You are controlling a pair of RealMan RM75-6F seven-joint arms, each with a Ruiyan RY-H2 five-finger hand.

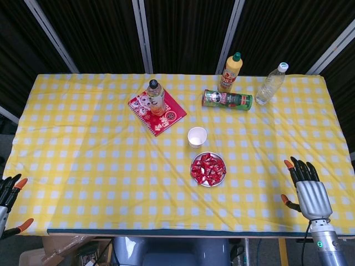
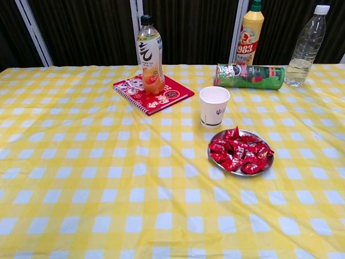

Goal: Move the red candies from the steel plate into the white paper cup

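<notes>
Several red wrapped candies [image 1: 208, 168] [image 2: 240, 151] lie heaped on a small round steel plate [image 1: 221, 178] [image 2: 268, 162] near the table's middle. Just behind the plate stands a white paper cup [image 1: 197, 136] [image 2: 213, 106], upright and empty as far as I can see. My right hand [image 1: 308, 189] hovers at the front right edge of the table, fingers apart, holding nothing, well right of the plate. At the front left corner my left hand [image 1: 10, 202] shows only partly, fingers spread and empty. Neither hand appears in the chest view.
A red notebook [image 1: 166, 116] [image 2: 168, 97] with a drink bottle [image 1: 156, 96] [image 2: 150, 55] on it lies back left of the cup. A green can [image 1: 227, 99] [image 2: 249, 76] lies on its side at the back, beside a yellow bottle [image 1: 232, 72] [image 2: 250, 38] and a clear bottle [image 1: 271, 83] [image 2: 306, 46].
</notes>
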